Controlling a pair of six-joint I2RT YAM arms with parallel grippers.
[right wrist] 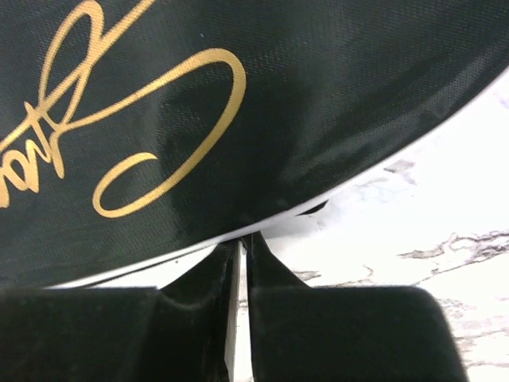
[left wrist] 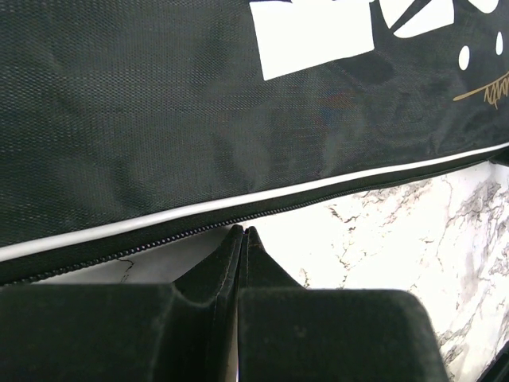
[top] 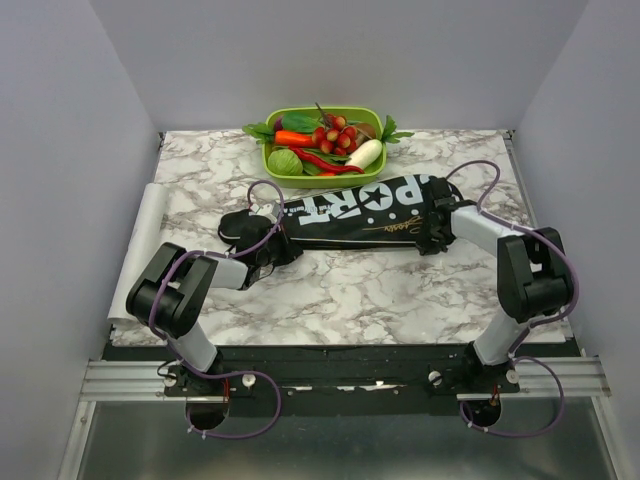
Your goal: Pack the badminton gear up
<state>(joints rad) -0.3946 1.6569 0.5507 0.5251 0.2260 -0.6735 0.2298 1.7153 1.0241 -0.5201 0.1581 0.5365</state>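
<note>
The long black bag [top: 360,210] lettered "SPORT" lies across the middle of the marble table. Its zip and white piping fill the left wrist view [left wrist: 159,119], and its gold script fills the right wrist view [right wrist: 278,103]. My left gripper [top: 272,245] is at the bag's narrow left end. Its jaws are shut, with the tips [left wrist: 245,231] touching the zip line. My right gripper [top: 437,228] is at the bag's wide right end. Its jaws are pinched, with a thin slit between them, on the piped near edge [right wrist: 242,239]. No rackets or shuttlecock show.
A green tray [top: 268,158] of toy vegetables stands just behind the bag at the back centre. A white sheet [top: 148,240] hangs along the table's left edge. Grey walls close in on the left, right and back.
</note>
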